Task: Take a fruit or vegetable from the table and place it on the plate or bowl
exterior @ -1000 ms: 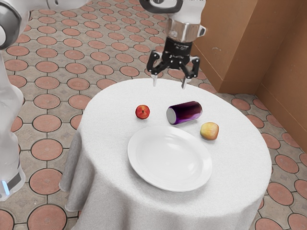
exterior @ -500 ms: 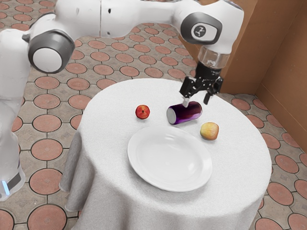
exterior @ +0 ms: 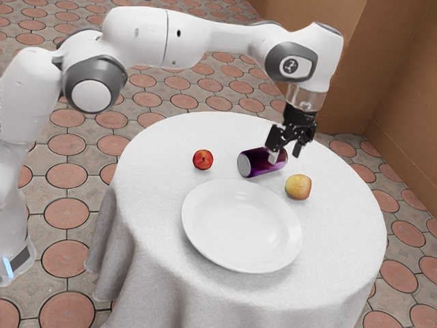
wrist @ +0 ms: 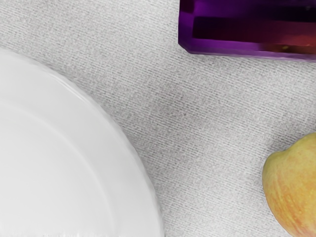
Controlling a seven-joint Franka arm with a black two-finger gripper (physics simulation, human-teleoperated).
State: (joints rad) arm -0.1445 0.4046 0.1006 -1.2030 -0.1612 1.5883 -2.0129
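A yellow-orange apple (exterior: pixel 298 186) lies on the white tablecloth to the exterior view's right of the white plate (exterior: pixel 241 224). A small red apple (exterior: pixel 203 160) sits further left, beyond the plate. My gripper (exterior: pixel 285 156) hangs open just above the table at the right end of a purple can (exterior: pixel 259 162), slightly behind the yellow apple. Nothing is between its fingers. In the wrist view the yellow apple (wrist: pixel 294 187) shows beside the plate's rim (wrist: pixel 113 148), with the can (wrist: pixel 252 27) beyond the gap between them.
The purple can lies on its side between the two apples, right by my fingers. The round table (exterior: pixel 171 280) drops off on all sides to a tiled floor. Brown walls (exterior: pixel 382 61) stand behind at the exterior view's right.
My hand has swung to the exterior view's right and come down, from above the table's far edge to the can's right end. Fruit, can and plate have not moved.
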